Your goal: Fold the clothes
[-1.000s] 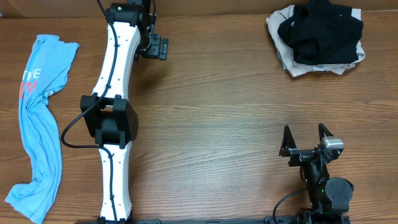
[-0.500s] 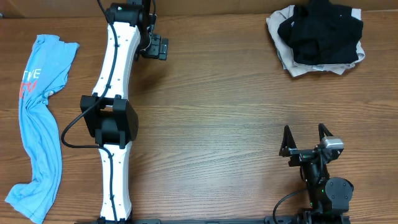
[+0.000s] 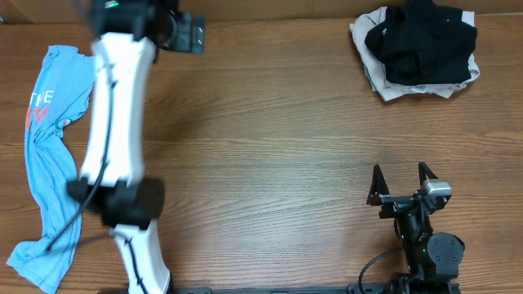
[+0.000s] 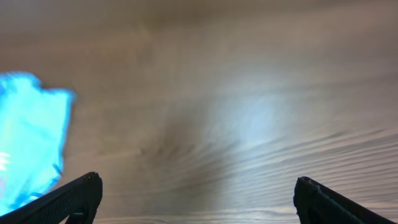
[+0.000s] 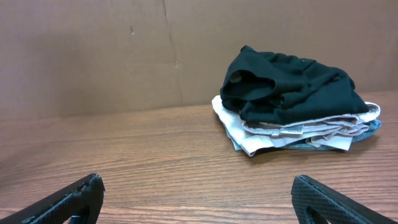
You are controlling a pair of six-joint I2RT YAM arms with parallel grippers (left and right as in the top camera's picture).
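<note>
Both gape empty: right claw (image 5: 196,182) parked, left claw (image 4: 196,183) lifting, mostly straight up, away from the table.

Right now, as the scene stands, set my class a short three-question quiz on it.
1. True or false: a black shirt tops the pile at the far right.
2. The light blue shirt lies on the robot's: A left, B right, C centre.
3. Fill in: both arms' jaws stand ___ and hold nothing.
Key: 1 true; 2 A; 3 open.
</note>
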